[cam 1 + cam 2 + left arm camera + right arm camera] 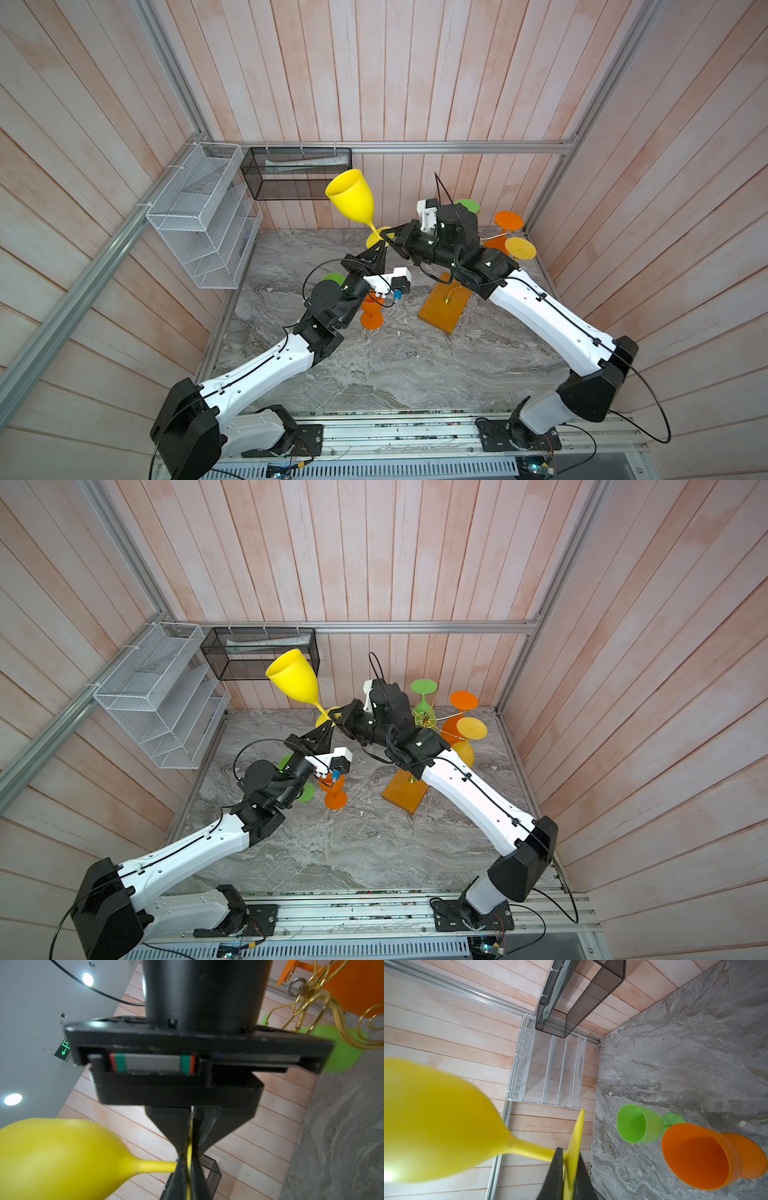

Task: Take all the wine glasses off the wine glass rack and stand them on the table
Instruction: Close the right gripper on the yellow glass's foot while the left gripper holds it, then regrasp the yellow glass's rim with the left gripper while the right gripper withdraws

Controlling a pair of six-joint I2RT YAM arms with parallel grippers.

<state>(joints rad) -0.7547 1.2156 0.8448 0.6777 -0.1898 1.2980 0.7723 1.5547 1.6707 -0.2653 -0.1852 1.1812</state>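
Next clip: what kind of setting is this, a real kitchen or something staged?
Most likely a staged robot test cell, not a real room: plank walls framed by aluminium rails box in a marble-look tabletop, a mounting rail runs along the front, and an exit sign shows beyond.

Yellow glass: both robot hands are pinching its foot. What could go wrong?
The left gripper and right gripper are both shut on only the thin foot of the yellow glass, and its bowl leans far out. If the arms pull differently, it might twist loose and fall near the green glass and orange glass.
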